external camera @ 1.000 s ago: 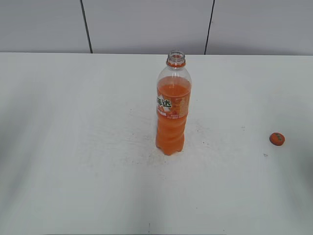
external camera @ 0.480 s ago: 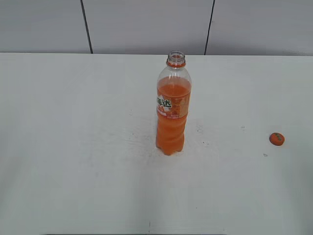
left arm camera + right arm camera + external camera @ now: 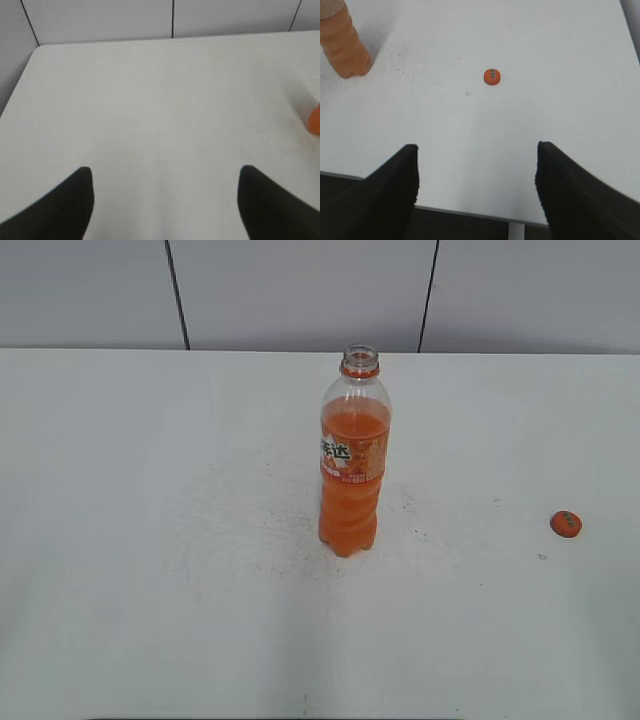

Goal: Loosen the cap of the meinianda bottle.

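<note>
Cap [image 3: 566, 524] off, lying on table [image 3: 150, 540] well right of upright meinianda bottle [image 3: 352, 455]; my left hand [image 3: 162, 200] and right hand [image 3: 476, 175] spread, empty.

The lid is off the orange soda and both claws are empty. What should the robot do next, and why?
Probably nothing more than keeping both arms back. The cap lies on the table, well apart from the open-necked meinianda bottle, and both the left gripper and right gripper hang open, holding nothing.

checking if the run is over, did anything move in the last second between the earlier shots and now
Nothing visibly moved. The meinianda bottle stands upright and uncapped as before, the cap lies on the table to its right, and neither arm enters the exterior view.
</note>
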Controlling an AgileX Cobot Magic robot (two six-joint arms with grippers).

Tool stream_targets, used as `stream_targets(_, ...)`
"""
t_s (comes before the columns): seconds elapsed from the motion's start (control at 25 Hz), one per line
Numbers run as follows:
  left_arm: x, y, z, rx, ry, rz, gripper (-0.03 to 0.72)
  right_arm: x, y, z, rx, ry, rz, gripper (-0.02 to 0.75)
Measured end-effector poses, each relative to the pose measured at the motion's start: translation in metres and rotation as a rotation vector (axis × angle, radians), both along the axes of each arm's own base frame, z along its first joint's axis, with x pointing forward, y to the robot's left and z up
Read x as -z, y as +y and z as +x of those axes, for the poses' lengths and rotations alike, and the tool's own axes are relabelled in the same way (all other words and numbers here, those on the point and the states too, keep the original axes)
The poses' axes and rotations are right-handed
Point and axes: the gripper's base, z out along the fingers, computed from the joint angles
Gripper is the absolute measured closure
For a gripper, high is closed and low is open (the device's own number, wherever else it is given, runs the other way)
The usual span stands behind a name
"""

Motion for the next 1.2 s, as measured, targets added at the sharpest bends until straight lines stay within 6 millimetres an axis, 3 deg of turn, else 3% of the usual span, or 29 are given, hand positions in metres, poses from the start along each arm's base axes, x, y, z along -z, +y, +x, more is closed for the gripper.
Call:
stream_targets(0.6,-0.0004,-0.0024,-0.0001,0.021,-0.009,-0.007,0.166,-0.0008,0.0000,-0.0034,0.001,-0.042,-0.004,0.190)
stream_targets(1.2,-0.0006,-0.0044,-0.0010,-0.114,-0.011,-0.008,0.176,-0.0006,-0.0014,-0.0033,0.009,-0.042,-0.020,0.190)
